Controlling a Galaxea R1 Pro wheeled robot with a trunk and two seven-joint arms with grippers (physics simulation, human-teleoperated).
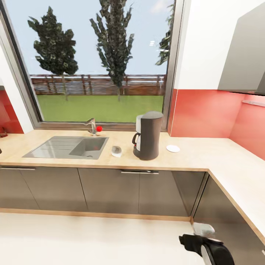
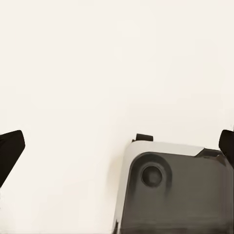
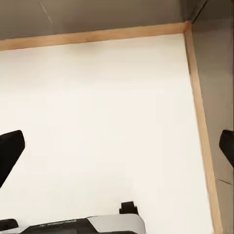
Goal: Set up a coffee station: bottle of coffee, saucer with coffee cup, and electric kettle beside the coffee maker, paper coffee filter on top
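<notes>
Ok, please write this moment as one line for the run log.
coffee maker on kitchen countertop | saucer right of it, bare | paper coffee filter left, near sink | both hands open, empty

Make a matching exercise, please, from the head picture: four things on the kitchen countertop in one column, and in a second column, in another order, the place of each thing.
Things:
1. coffee maker
2. saucer
3. sink
4. tap

Places:
A. behind the sink, at the window
B. set into the kitchen countertop, left of the other things
C. right of the coffee maker, apart from it
D. between the sink and the saucer, standing upright

Pairs: 1-D, 2-C, 3-B, 4-A
</notes>
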